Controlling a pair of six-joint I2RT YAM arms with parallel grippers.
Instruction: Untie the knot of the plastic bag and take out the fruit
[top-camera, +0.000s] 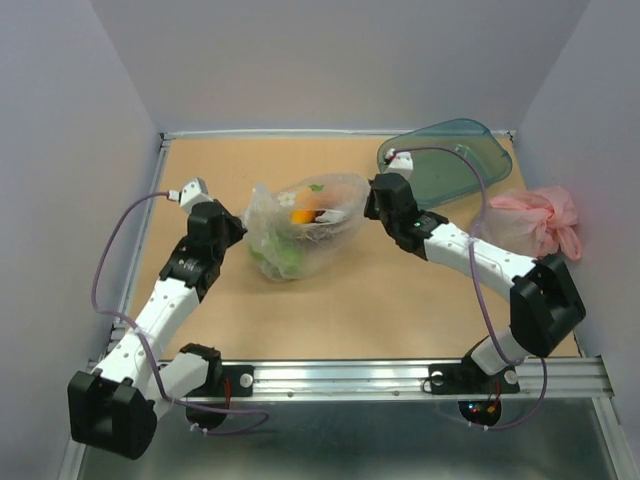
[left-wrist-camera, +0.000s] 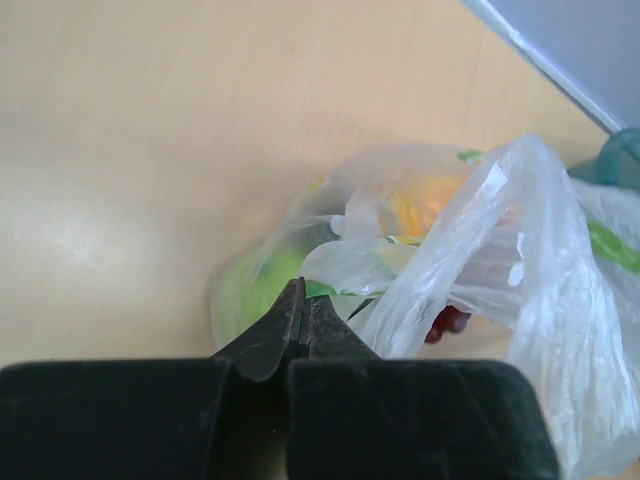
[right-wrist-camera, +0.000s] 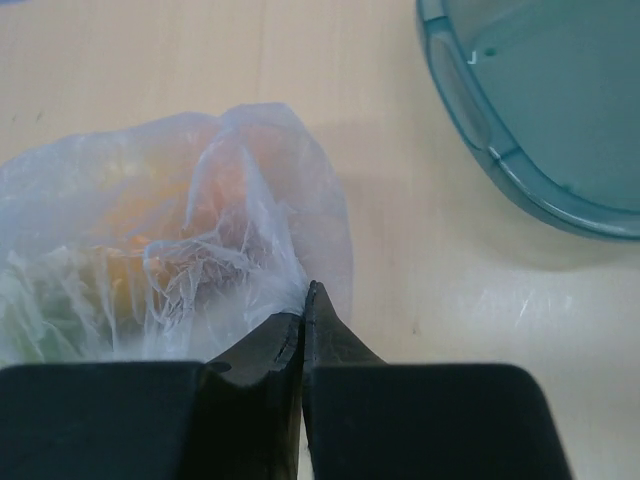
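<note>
The wooden table (top-camera: 400, 300) fills the middle of the overhead view, with grey walls around it. The left arm (top-camera: 160, 300) reaches in from the near left corner and the right arm (top-camera: 470, 255) from the near right, and both point at the same spot in the middle.

A teal tray (top-camera: 450, 165) lies at the far right of the table. A pink bag (top-camera: 540, 215) sits just beside it at the right edge.

The plastic bag (top-camera: 300, 230) lies on the table between the two grippers, left of the tray and apart from it. It is thin, crinkled and see-through, with faint green print.

The fruit is inside the bag. An orange piece (top-camera: 303, 214) shows near the top and a green one (top-camera: 285, 258) lower down. In the left wrist view there is also something dark red (left-wrist-camera: 448, 320) under a fold of film.

The left gripper (left-wrist-camera: 300, 300) is at the bag's left side. Its fingers are pressed fully together with a fold of the film pinched at the tips. The right gripper (right-wrist-camera: 305, 300) is at the bag's right side. Its fingers are also pressed together, and the crumpled film gathers right into their tips.
</note>
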